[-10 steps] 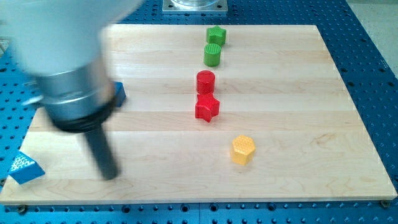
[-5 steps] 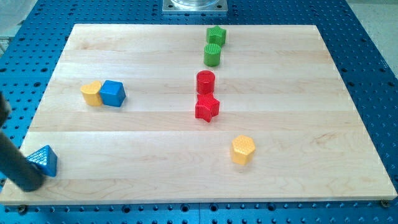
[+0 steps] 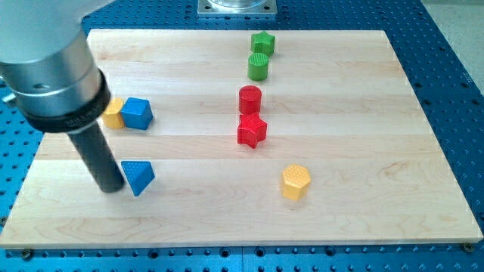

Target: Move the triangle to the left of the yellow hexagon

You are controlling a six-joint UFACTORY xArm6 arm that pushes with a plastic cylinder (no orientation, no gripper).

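Note:
The blue triangle (image 3: 138,177) lies on the wooden board (image 3: 363,113) at the lower left. My tip (image 3: 110,187) stands right against the triangle's left side. The yellow hexagon (image 3: 296,182) sits at the lower middle-right, well to the right of the triangle. The arm's grey body covers the upper left of the view.
A blue cube (image 3: 137,113) and a yellow block (image 3: 115,112), partly hidden by the arm, sit at the left. A red star (image 3: 252,131) and red cylinder (image 3: 250,99) stand mid-board. A green cylinder (image 3: 259,66) and green star (image 3: 263,43) stand at the top.
The blue triangle has slid from the board's lower left corner to the right, towards the hexagon. My tip has followed it rightward and stays at its left side.

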